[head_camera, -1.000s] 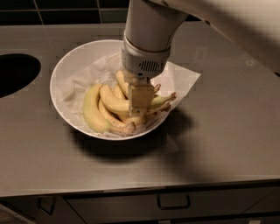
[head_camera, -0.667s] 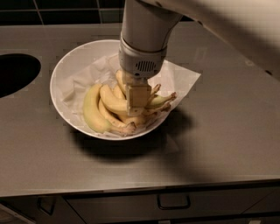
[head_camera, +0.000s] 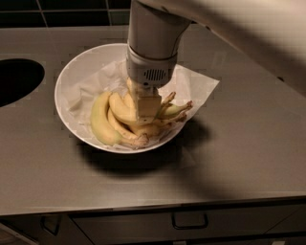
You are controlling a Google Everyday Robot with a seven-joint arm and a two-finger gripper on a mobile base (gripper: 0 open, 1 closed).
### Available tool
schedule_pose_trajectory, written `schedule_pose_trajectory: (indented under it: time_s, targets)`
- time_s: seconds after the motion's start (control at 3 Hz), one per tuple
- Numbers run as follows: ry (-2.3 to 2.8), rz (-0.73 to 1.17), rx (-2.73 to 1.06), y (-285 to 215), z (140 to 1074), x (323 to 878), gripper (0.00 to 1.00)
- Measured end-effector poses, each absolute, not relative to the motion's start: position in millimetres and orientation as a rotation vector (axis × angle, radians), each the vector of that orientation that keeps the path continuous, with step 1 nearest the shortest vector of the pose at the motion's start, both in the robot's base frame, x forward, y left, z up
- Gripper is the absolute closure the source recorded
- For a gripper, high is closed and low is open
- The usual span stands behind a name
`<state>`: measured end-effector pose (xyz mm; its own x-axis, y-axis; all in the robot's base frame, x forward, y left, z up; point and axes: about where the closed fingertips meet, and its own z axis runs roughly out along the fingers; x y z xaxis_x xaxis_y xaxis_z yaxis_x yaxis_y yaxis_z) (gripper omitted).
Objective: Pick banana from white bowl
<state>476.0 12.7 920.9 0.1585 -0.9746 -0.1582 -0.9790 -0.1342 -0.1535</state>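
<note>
The white bowl (head_camera: 61, 98) stands on the grey counter, lined with crumpled white paper (head_camera: 197, 86) that sticks out over its right rim. Inside lies a bunch of slim, curved pale-yellow bananas (head_camera: 120, 108) with brownish stem tips pointing right. A thicker greenish-yellow banana (head_camera: 99, 122) lies on their left. My gripper (head_camera: 146, 113) points straight down from the white arm into the middle of the bunch, touching the slim bananas. The arm hides the bananas directly beneath it.
A dark round opening (head_camera: 14, 81) is cut into the counter (head_camera: 248, 158) at the far left. A dark tiled wall (head_camera: 71, 5) runs along the back. Drawers with a handle (head_camera: 190, 223) sit below the front edge.
The arm has shifted slightly to the left over the bowl. The bananas and the bowl have not visibly moved.
</note>
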Motion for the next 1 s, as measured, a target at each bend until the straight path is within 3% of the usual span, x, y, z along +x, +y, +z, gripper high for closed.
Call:
schedule_pose_trajectory:
  time_s: [1.0]
  targets:
    - [1.928, 0.016, -2.213, 10.1, 921.9, 467.4, 0.50]
